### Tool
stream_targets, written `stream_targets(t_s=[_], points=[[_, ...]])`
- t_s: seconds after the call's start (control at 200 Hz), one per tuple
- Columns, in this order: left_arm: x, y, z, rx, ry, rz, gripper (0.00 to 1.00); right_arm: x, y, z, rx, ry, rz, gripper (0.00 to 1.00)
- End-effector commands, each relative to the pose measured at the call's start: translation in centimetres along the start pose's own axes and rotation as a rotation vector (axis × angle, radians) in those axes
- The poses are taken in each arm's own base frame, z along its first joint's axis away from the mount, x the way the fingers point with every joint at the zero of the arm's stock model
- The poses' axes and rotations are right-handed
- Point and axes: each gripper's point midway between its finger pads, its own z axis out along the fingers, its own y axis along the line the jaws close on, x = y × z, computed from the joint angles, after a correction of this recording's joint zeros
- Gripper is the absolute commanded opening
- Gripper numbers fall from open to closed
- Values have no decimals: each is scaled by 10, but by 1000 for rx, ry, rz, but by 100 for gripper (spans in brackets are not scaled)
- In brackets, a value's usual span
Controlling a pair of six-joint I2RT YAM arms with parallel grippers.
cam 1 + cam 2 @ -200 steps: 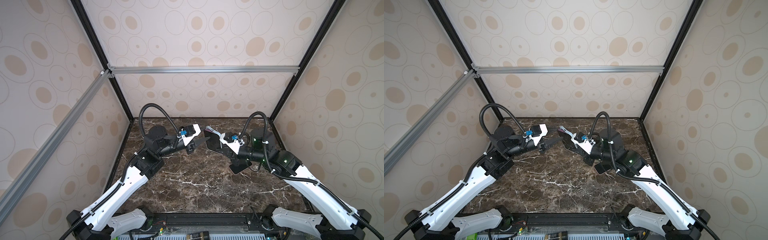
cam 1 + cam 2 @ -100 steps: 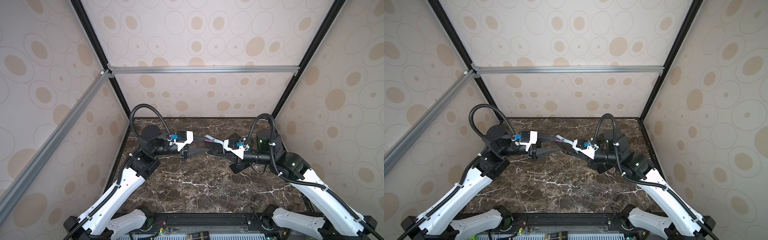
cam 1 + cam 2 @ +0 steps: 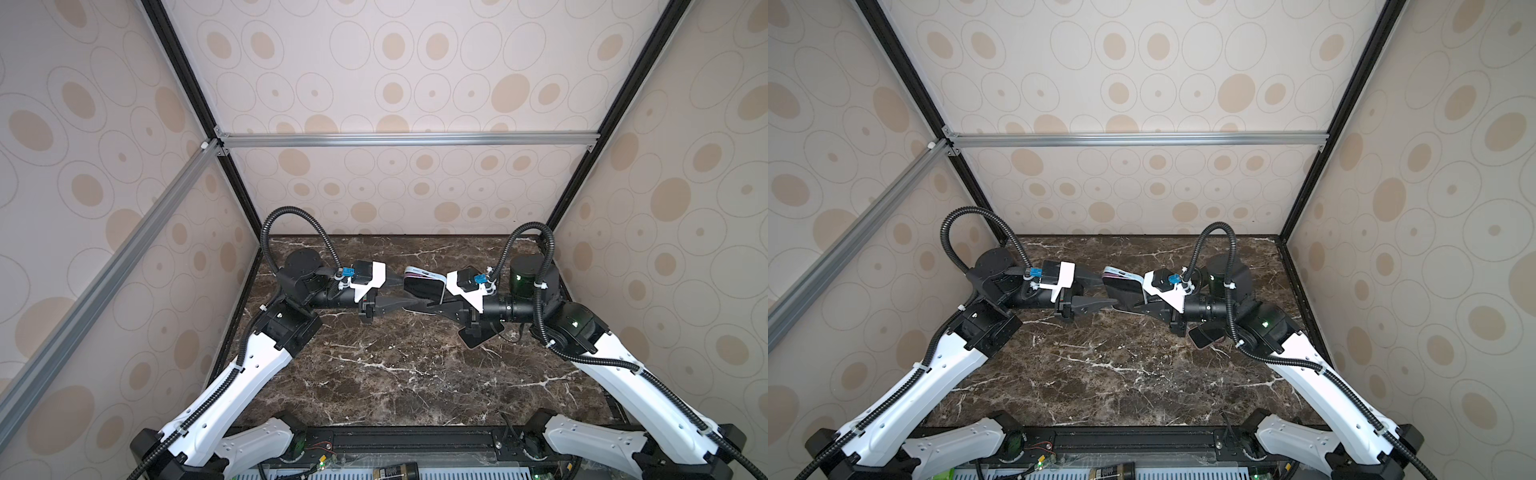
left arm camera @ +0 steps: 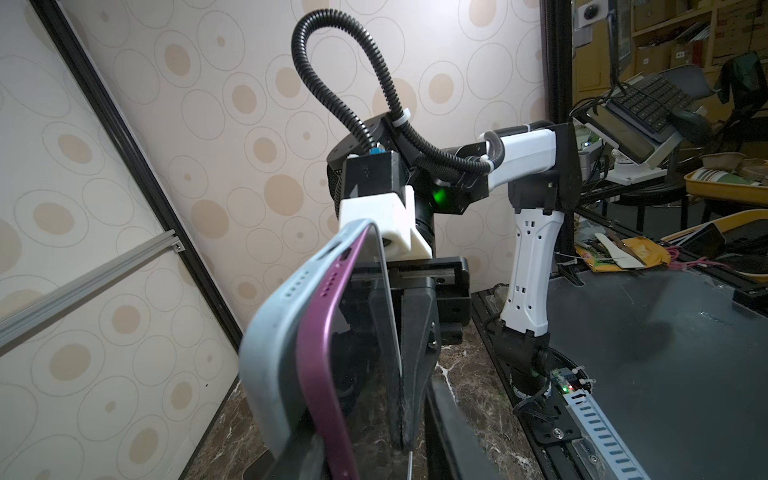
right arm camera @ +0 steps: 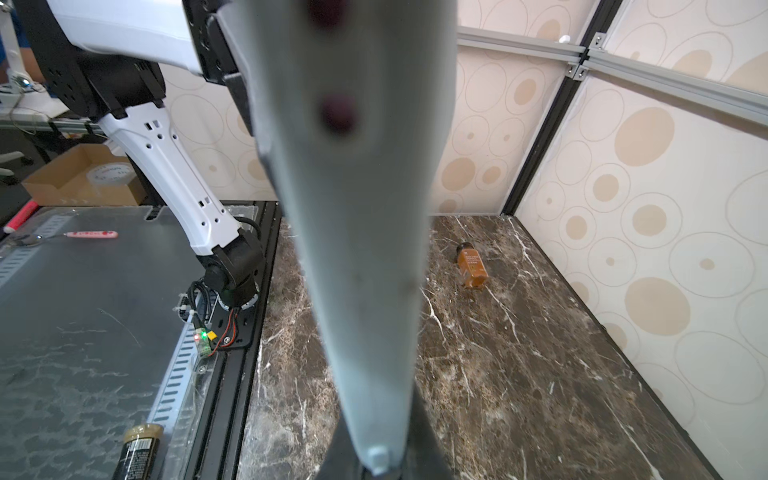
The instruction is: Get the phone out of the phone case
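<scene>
right gripper clamped on the thin lip of the pale blue phone case, holding it edge-up above the marble tabletop. purple phone sits partly peeled out of the case along one long side. left gripper fingers straddle the phone's free end; whether they grip it cannot be told.

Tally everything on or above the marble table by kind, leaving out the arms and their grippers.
Phone: 1, purple, partly out of its case
Phone case: 1, pale grey
Brown bottle: 1, on the table
Dark flat slab: 1, on the table, kind unclear
Total: 4
</scene>
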Motion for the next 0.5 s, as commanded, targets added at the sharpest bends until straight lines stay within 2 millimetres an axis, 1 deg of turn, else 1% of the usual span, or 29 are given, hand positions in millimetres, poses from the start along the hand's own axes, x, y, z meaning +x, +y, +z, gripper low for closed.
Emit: stream_targets(t_s=[0.0, 0.045, 0.125, 0.35, 0.495], points=[[34, -17, 7, 98, 51, -139, 33, -78, 3, -14, -20, -276, -147, 0], [35, -17, 7, 95, 52, -140, 32, -80, 3, -15, -21, -287, -146, 0], [35, -17, 7, 96, 50, -138, 29, -78, 2, -13, -16, -280, -146, 0], [28, -16, 3, 90, 31, -124, 20, -55, -5, -10, 39, -181, -159, 0], [26, -15, 1, 80, 30, -118, 16, -47, -9, -11, 70, -148, -160, 0]])
